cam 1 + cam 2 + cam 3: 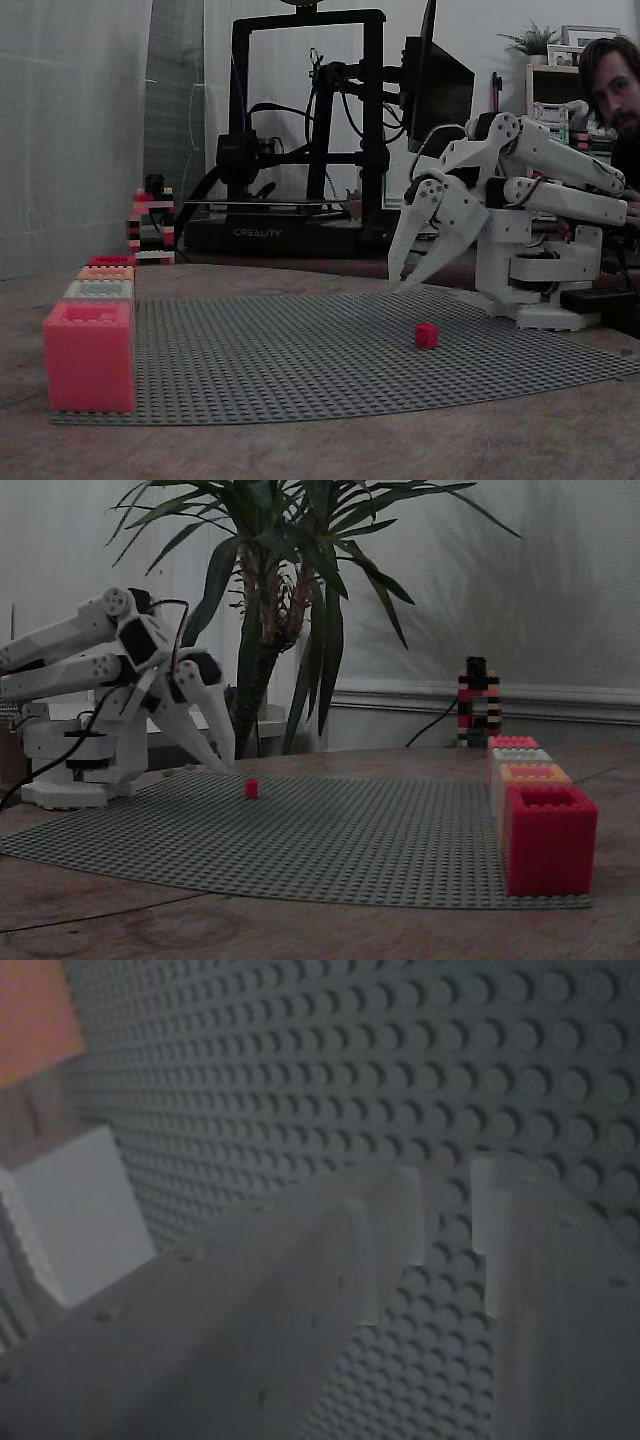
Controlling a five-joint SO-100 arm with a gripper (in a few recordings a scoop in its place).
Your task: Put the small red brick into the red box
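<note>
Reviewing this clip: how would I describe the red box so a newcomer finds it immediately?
Start at the grey studded baseplate and follow the row of boxes along its edge. The red box is the farthest in that row, a low red strip with a studded rim, just before the small brick tower. Unlike the big pinkish-red block nearest the camera, it sits behind the grey and orange boxes.

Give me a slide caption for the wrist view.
White two-finger gripper, slightly open, above the grey studded baseplate.

The studded grey plastic baseplate (300,360) looks matt, like the smooth white plastic tool (410,275).
</note>
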